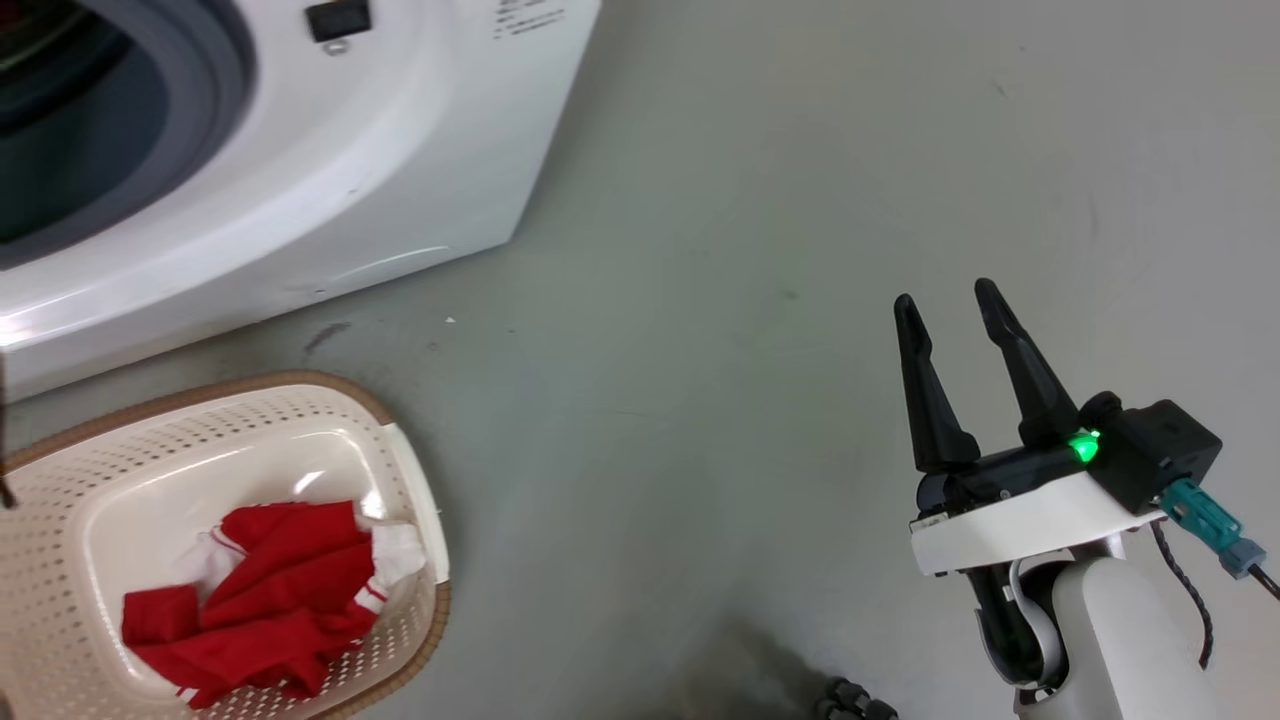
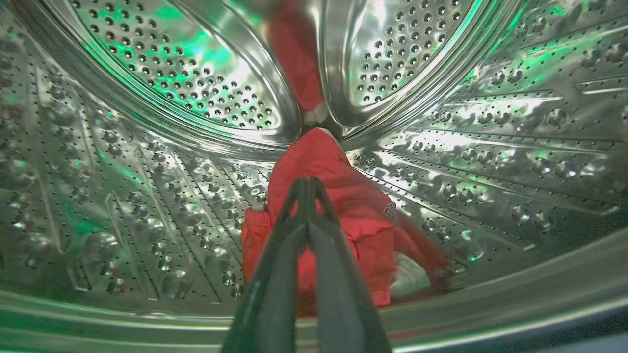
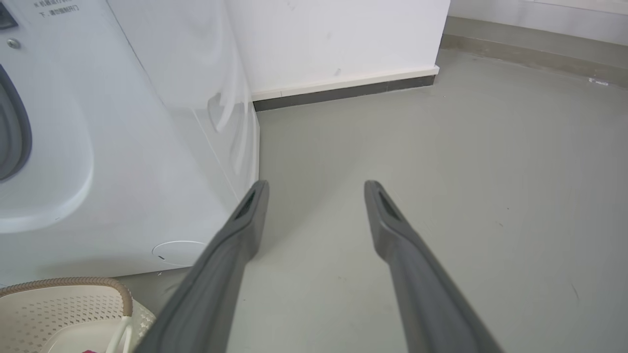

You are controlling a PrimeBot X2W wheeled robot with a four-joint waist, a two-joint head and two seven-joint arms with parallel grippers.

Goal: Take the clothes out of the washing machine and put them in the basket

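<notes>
Inside the washing machine's steel drum lies a red garment of the clothes, rising to a peak against the back wall. My left gripper is shut, its tips in front of that red fabric. In the head view the washing machine stands at the upper left and the cream basket at the lower left, with another red and white garment crumpled in it. My right gripper hovers open over bare floor at the lower right, holding nothing.
Grey floor stretches between the machine and my right arm. The right wrist view has the machine's side, a white wall with a dark skirting behind it, and the basket's corner at the bottom left.
</notes>
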